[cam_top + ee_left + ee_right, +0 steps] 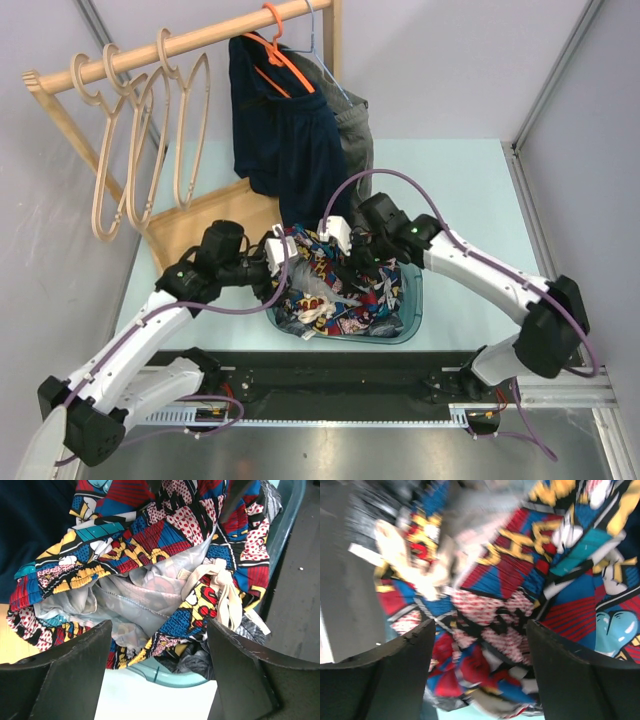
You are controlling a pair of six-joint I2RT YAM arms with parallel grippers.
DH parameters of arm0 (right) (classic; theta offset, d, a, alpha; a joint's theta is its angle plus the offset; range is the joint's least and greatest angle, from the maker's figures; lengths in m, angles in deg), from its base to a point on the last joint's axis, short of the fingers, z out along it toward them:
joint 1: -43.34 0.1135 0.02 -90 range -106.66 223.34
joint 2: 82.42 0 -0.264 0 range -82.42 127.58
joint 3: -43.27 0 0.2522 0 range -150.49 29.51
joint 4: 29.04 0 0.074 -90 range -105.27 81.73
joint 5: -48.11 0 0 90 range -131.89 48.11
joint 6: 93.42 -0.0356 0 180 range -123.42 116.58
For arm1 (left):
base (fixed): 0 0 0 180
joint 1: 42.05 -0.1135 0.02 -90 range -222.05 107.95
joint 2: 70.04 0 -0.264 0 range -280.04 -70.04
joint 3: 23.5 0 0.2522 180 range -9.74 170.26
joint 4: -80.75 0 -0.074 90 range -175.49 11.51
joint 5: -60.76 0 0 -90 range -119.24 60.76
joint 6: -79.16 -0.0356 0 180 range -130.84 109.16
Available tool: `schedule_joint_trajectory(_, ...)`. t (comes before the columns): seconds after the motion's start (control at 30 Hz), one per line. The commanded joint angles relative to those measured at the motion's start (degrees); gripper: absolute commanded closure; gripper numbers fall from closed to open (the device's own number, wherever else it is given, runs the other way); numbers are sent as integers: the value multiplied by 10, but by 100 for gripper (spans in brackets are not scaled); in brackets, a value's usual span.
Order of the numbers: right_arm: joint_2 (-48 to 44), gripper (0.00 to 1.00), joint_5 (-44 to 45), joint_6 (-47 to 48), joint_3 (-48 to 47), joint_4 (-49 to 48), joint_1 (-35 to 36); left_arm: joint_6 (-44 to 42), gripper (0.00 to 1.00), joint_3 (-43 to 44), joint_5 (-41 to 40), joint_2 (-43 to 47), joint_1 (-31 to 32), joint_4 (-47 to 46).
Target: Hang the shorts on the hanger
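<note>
Shorts point(335, 295) bunched in teal basket point(413, 300) at near table edge. Left gripper point(160, 630) just above them, jaws apart, holding nothing. Right gripper point(480, 630) same: jaws apart over the print, view blurred. Far left: wooden hangers point(98, 190) on rail point(200, 40), well apart from shorts. Navy garment point(285, 140) hangs further right on it.

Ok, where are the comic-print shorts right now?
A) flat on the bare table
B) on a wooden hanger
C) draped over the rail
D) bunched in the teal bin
D: the shorts lie crumpled inside the teal bin, whose rim shows around them in the top view.
</note>
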Motion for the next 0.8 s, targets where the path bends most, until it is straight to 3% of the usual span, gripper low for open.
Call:
schedule_joint_trajectory(0.0,34,25,18,28,6,-11,-18,17,18,-54,19,39,-2,-101)
schedule_joint_trajectory(0.1,44,46,13,26,10,-13,-33,19,18,-79,49,52,-3,-148)
schedule_joint_trajectory(0.13,44,64,13,24,10,-16,-42,18,18,-90,57,48,-2,-158)
schedule_joint_trajectory(0.23,33,100,-13,11,9,-28,-61,7,18,-102,61,34,4,-208)
schedule_joint_trajectory(0.5,-54,100,-185,-54,9,-35,-119,-58,18,-123,-39,7,72,-405)
schedule_joint_trajectory(0.77,-80,100,-228,-106,8,-38,-123,-136,18,-127,-99,-18,133,-505)
